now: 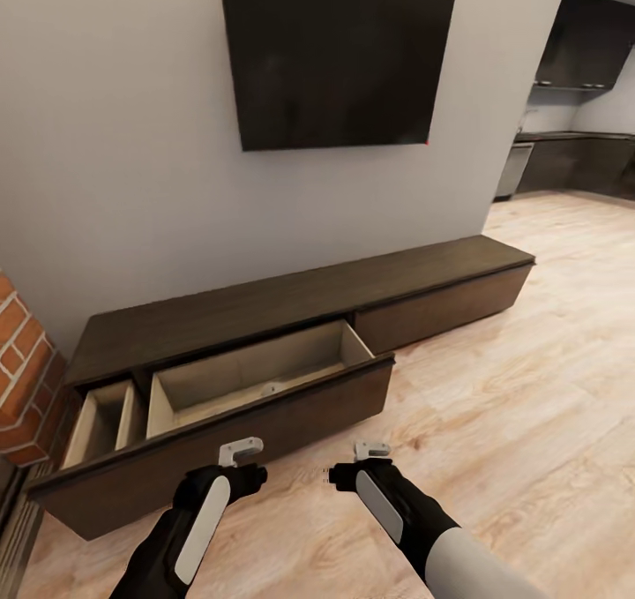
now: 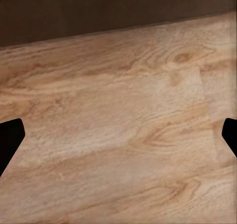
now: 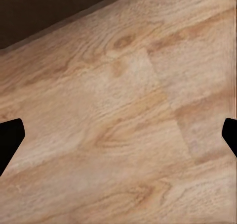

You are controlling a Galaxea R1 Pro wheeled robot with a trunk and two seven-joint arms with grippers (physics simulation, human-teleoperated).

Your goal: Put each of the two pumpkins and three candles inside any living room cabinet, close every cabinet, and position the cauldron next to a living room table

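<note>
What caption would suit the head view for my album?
Both empty grippers, left and right, hang open before the cabinet's pulled-out drawer.

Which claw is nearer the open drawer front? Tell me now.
Left. The left claw hangs just in front of the open drawer front, above the wood floor. The right claw sits off the front's right end, farther out over the floor.

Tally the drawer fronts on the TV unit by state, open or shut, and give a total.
Open drawers: 1, the wide one with pale wood inside
Shut drawers: 1, at the unit's far end
Total: 2
Both grippers, left and right, are empty.
</note>
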